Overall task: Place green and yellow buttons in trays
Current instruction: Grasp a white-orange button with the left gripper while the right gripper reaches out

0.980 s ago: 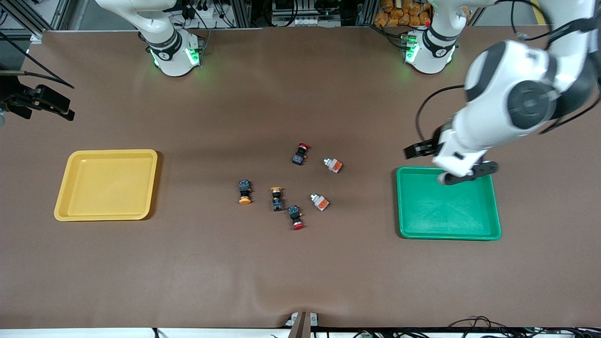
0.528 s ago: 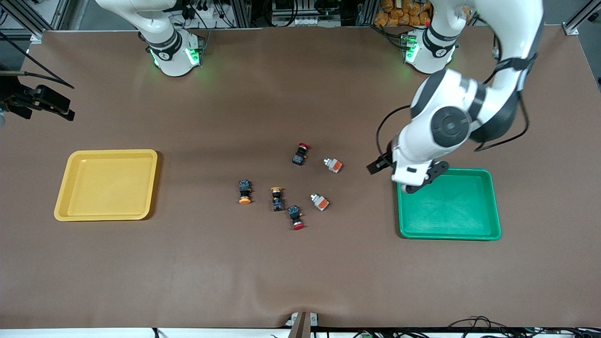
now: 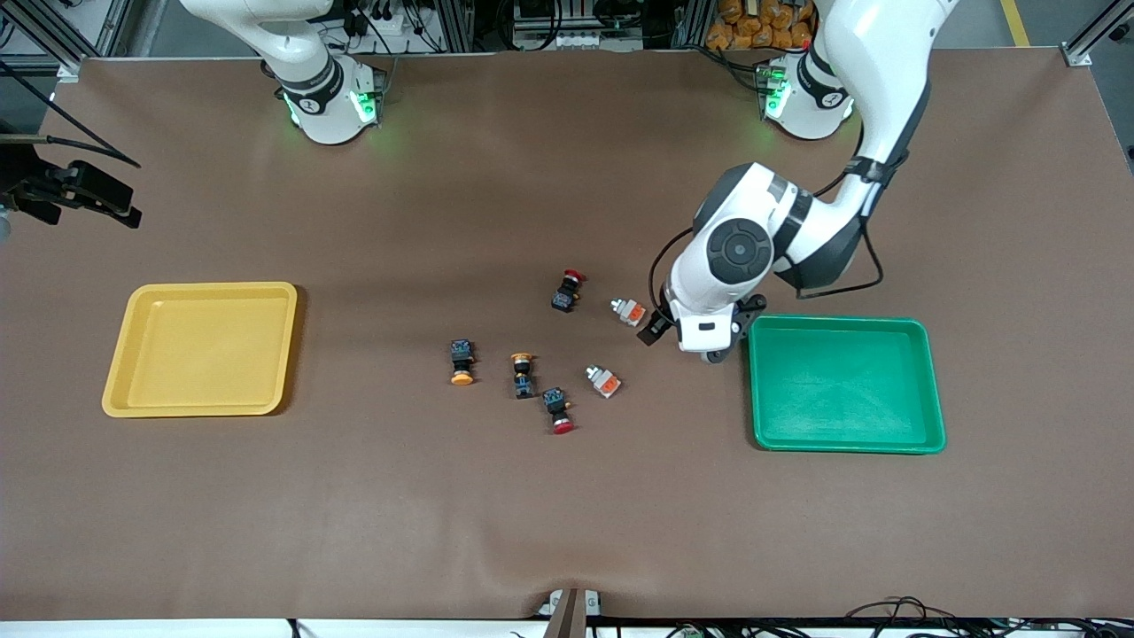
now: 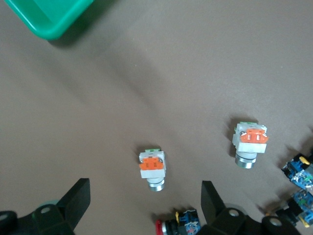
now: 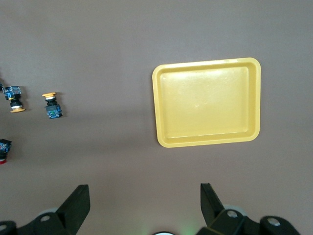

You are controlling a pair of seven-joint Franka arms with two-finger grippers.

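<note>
Two white-grey buttons with orange patches lie mid-table, one (image 3: 629, 310) nearer the arms' bases and one (image 3: 604, 381) nearer the front camera. Two yellow-capped black buttons (image 3: 462, 361) (image 3: 523, 374) lie beside them toward the yellow tray (image 3: 202, 350). The green tray (image 3: 846, 385) is empty. My left gripper (image 3: 657, 332) is open and empty, over the table between the green tray and the first white-grey button. In the left wrist view that button (image 4: 152, 167) lies just ahead of the open gripper (image 4: 144, 200), the other (image 4: 251, 142) beside it. My right gripper (image 5: 144, 198) is open, waiting high up.
Two red-capped black buttons lie in the cluster, one (image 3: 567, 291) close to the white-grey button by my left gripper, one (image 3: 558, 409) nearest the front camera. The yellow tray (image 5: 208, 103) is empty. My right gripper hangs over the right arm's end of the table.
My left arm has swung from over the green tray's corner toward the button cluster, to beside the white-grey button. Buttons, trays and right arm have not moved.
</note>
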